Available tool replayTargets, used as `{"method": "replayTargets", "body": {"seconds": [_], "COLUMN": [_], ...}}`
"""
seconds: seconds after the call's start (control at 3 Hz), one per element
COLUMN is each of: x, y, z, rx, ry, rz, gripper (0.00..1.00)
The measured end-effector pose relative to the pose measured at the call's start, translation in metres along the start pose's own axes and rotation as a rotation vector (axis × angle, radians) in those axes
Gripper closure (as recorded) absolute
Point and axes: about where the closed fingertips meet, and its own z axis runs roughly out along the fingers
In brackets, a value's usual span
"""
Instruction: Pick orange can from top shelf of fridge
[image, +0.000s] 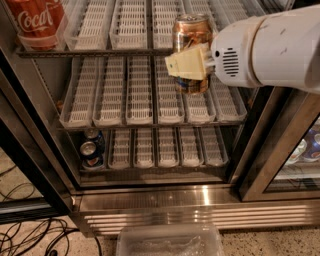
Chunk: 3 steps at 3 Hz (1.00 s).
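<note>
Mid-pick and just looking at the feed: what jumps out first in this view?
First, the white arm reaching in from the right, its gripper clamped on the orange can, which hangs in front of the top shelf edge and the trays below. Next, the red Coca-Cola can stands at the top shelf's left end, and two blue cans sit at the left of the lowest row.
</note>
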Motion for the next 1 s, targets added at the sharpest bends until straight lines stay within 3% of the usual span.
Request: {"method": "replayTargets", "body": {"seconds": [0.67,1.0], "x": [0.007,0.007], "y": [0.071,0.071], "z": [0.022,0.022], "rx": [-0.231,-0.231], "ry": [0.141,0.141], "rz": [-0.100,-0.100], "gripper": [1.00,1.00]}}
